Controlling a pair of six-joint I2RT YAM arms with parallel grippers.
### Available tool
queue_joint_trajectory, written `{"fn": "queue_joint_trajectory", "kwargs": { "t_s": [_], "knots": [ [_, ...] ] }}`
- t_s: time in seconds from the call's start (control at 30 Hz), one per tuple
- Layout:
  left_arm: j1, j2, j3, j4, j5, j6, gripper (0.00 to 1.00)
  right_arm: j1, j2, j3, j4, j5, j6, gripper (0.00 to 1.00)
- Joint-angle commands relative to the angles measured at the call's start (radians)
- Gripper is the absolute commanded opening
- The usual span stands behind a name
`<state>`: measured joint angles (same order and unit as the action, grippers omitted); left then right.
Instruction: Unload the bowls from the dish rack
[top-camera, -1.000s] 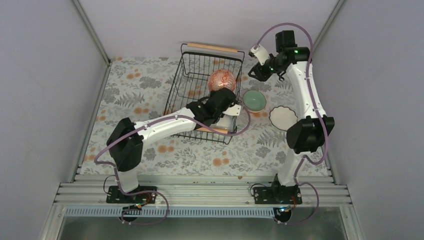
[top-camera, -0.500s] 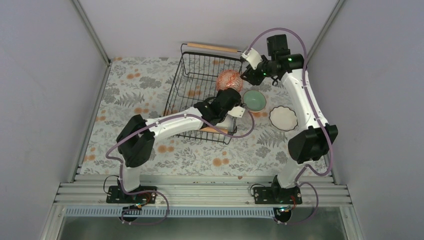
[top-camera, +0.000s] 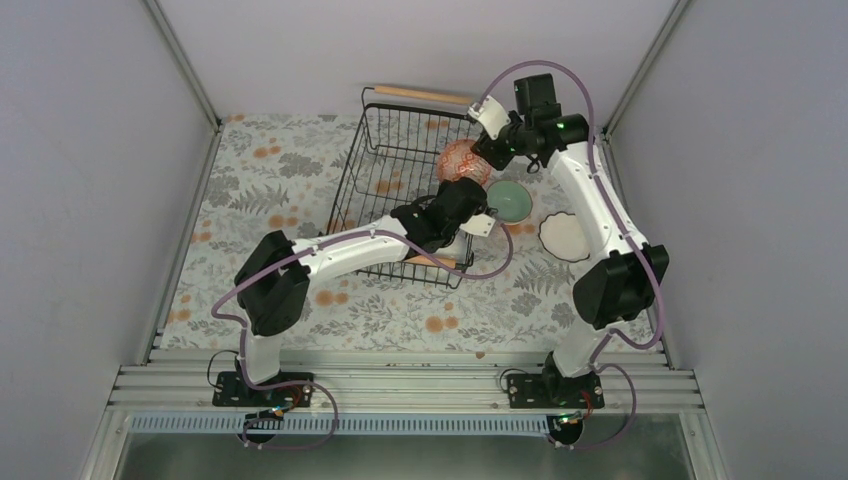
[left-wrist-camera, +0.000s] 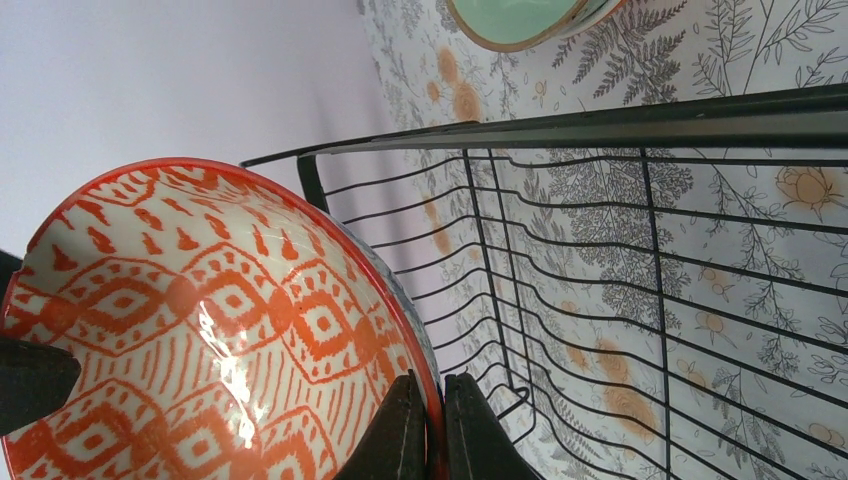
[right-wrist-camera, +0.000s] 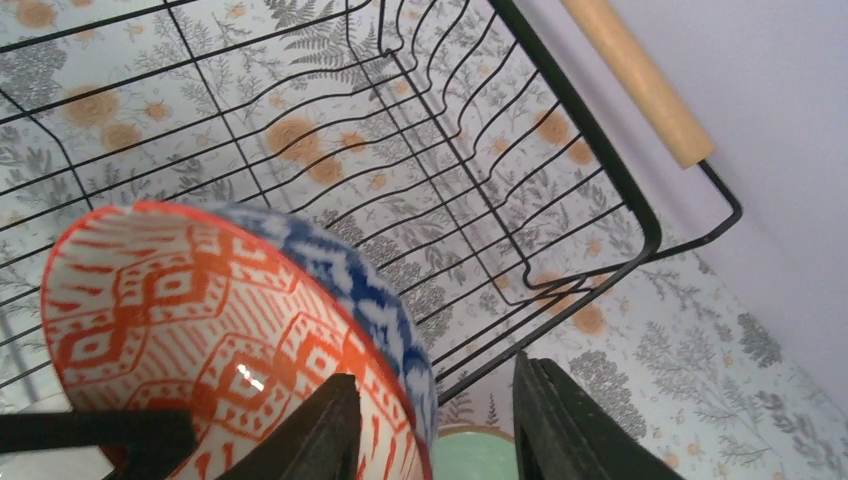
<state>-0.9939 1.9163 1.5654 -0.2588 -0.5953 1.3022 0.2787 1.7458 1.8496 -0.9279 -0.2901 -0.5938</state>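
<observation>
Patterned bowl pinched over the dish rack

Black wire forms the rectangular dish rack, with a pale wooden bar handle at its far end and another at its near end. The patterned bowl is tipped on edge over the rack's far right part. It is glossy, with orange diamonds on white inside and blue and white outside. The left gripper is clamped on its red rim. The right gripper stands with jaws apart astride the same rim, with a gap showing on the outer side. On the floral-printed table, just right of the rack, the mint-green bowl sits upright. The scalloped white bowl sits further right, apart from it.
</observation>
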Motion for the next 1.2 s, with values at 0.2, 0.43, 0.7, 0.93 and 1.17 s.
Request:
{"fn": "queue_joint_trajectory", "kwargs": {
  "t_s": [0.2,0.43,0.7,0.93,1.17],
  "knots": [
    [-0.012,-0.021,0.018,0.06,-0.035,0.02,0.02,0.065,0.004,-0.023,0.107,0.17,0.067,0.32],
    [-0.012,-0.035,0.002,0.075,-0.035,0.028,0.02,0.083,-0.007,-0.072,0.137,0.229,0.077,0.32],
    [-0.012,-0.048,-0.004,0.069,-0.061,0.019,0.02,0.086,0.003,-0.074,0.157,0.267,0.095,0.13],
    [-0.014,-0.06,-0.009,0.101,-0.065,0.022,0.17,0.086,0.014,-0.064,0.131,0.227,0.104,0.04],
    [-0.017,-0.108,-0.05,0.164,-0.052,0.002,0.92,0.084,0.005,-0.037,0.12,0.24,0.141,0.04]
  ]
}}
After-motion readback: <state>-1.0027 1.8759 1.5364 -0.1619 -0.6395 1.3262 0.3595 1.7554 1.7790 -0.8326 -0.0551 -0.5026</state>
